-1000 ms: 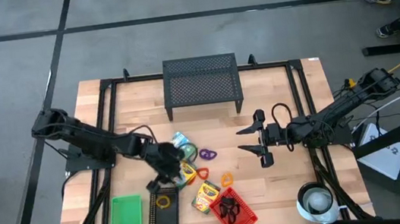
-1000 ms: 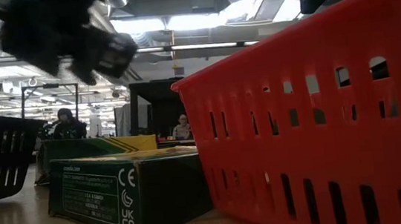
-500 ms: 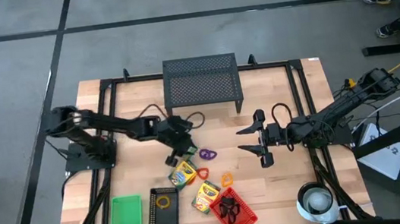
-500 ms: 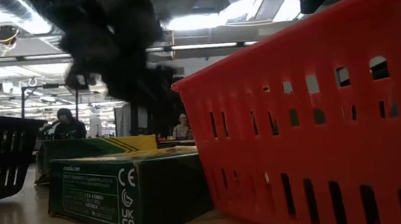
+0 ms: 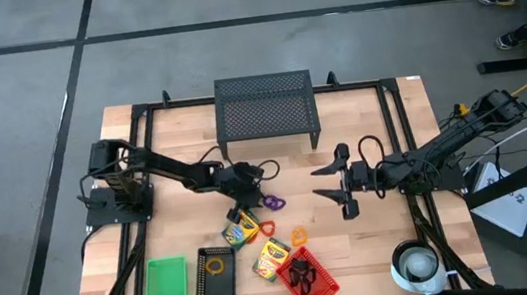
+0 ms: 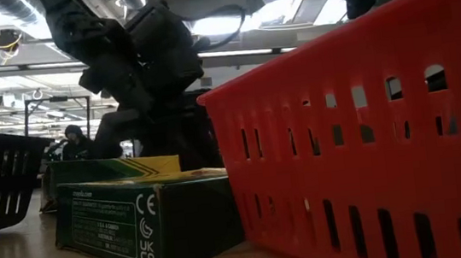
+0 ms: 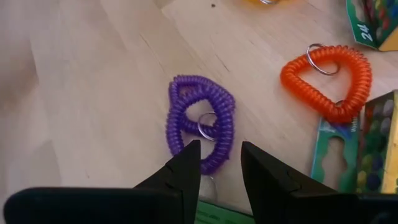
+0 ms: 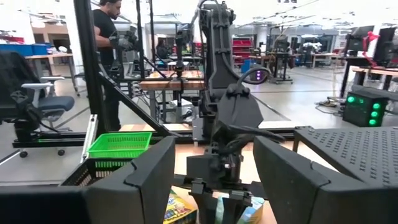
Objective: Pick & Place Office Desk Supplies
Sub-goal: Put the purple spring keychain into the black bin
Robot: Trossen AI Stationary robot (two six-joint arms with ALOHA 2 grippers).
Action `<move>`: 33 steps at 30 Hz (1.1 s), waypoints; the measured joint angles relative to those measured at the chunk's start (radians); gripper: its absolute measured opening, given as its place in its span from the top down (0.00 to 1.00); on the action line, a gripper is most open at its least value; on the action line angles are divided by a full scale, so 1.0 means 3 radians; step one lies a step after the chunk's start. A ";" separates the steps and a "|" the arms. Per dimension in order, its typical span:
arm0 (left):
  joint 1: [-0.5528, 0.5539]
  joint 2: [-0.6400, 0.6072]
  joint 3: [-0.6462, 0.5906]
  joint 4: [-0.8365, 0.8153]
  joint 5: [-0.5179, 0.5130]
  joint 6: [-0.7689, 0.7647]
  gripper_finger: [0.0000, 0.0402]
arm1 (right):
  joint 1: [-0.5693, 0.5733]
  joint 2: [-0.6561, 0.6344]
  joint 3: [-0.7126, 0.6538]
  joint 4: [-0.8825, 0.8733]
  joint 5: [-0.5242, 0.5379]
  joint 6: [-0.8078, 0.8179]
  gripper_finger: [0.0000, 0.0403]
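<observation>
A purple coil ring [image 7: 200, 121] lies flat on the wooden table [image 5: 172, 139], with an orange coil ring [image 7: 326, 78] and a crayon box [image 7: 367, 149] beside it. My left gripper [image 7: 221, 165] is open and slants down over the purple ring's near end, a fingertip on either side of it; I see no touch. In the high view it [image 5: 257, 191] stands just left of the purple ring [image 5: 272, 203]. My right gripper [image 5: 334, 184] waits open at mid-table, level, holding nothing. A yellow ring [image 5: 299, 235] and a second crayon box [image 5: 271, 258] lie nearer the front.
A red basket [image 5: 323, 288] with black clips, a black tray [image 5: 204, 291] holding a yellow ring, and a green tray [image 5: 167, 285] stand along the front edge. The black mesh stand [image 5: 266, 112] is at the far middle, a white roll [image 5: 417, 265] at the front right.
My left gripper has swung from over the black tray and crayon box toward the table's far and right side, then sunk and tipped downward over the purple ring. Its fingers keep the same gap. No object has moved.
</observation>
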State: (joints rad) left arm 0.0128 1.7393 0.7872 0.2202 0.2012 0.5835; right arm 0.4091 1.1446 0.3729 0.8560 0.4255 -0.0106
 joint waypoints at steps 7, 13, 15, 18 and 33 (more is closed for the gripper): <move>0.0008 0.0000 0.0000 -0.0038 0.0003 0.0098 0.72 | 0.0000 0.0000 0.0000 -0.0014 0.0027 0.0008 0.46; -0.0022 0.0034 -0.0001 0.0015 0.0005 0.0174 0.72 | 0.0000 0.0000 0.0000 -0.0015 0.0033 0.0008 0.46; -0.0022 0.0075 -0.0003 0.0064 0.0014 0.0180 0.72 | 0.0000 0.0000 0.0000 -0.0014 0.0041 0.0008 0.46; -0.0022 0.0165 -0.0001 0.0227 0.0022 0.0177 0.72 | 0.0000 0.0000 0.0000 -0.0016 0.0041 0.0008 0.46; 0.0006 0.0350 0.0315 -0.0296 -0.0048 0.0170 0.97 | 0.0000 0.0000 0.0000 -0.0032 0.0039 0.0073 0.46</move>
State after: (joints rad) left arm 0.0147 1.8445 0.8817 0.1315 0.1868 0.6345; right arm 0.4091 1.1446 0.3729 0.8463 0.4374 0.0113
